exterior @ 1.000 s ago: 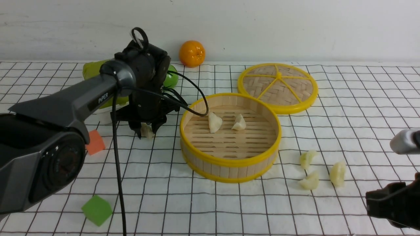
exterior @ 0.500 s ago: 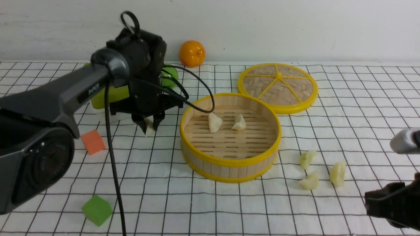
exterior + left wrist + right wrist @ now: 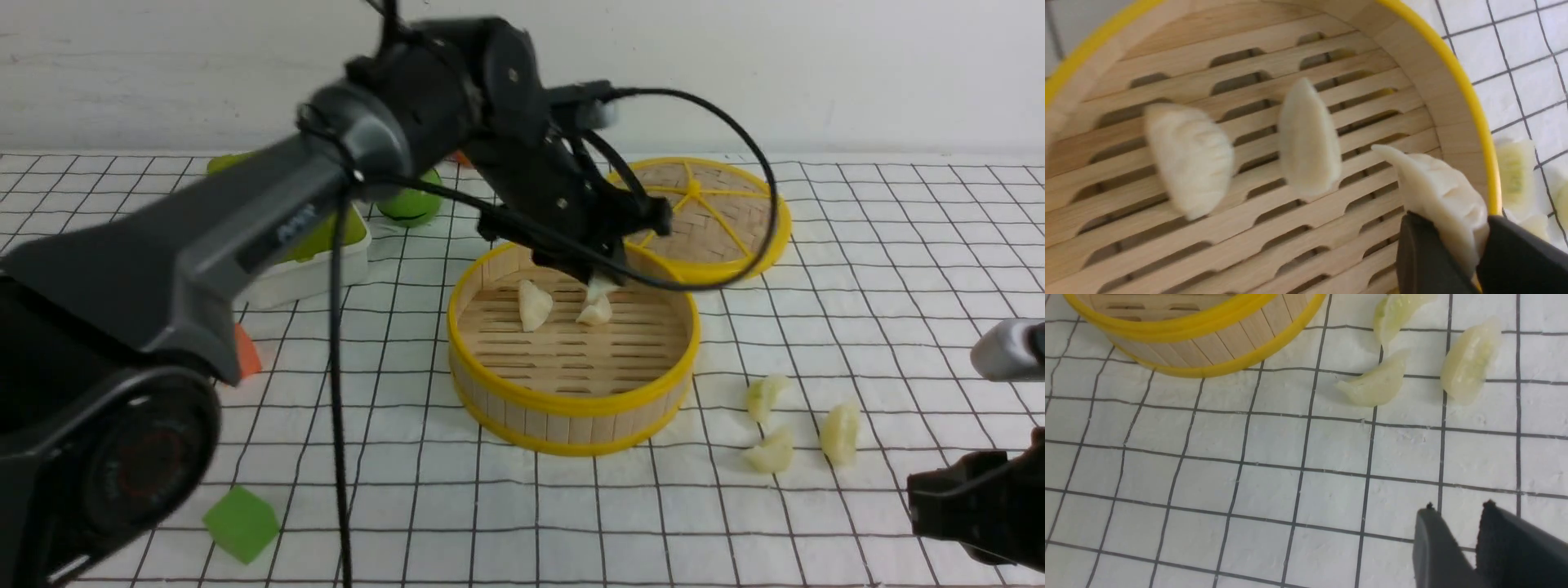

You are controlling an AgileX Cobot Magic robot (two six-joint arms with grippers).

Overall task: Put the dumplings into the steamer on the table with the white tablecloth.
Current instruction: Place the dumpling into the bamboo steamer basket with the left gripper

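Note:
The steamer stands mid-table on the white tablecloth, with two dumplings lying on its slats. My left gripper hangs over the far side of the basket, shut on a third dumpling that hovers above the floor near the yellow rim. Three more dumplings lie on the cloth to the steamer's right. My right gripper sits low at the front right, short of them, slightly open with nothing between its fingers.
The woven lid with yellow spokes lies behind the steamer. A green apple and a green-and-white container are at the back left. An orange cube and a green cube sit on the left.
My left gripper closed on a dumpling lying left of the steamer, lifted it and swung right over the basket. The right arm has stayed put.

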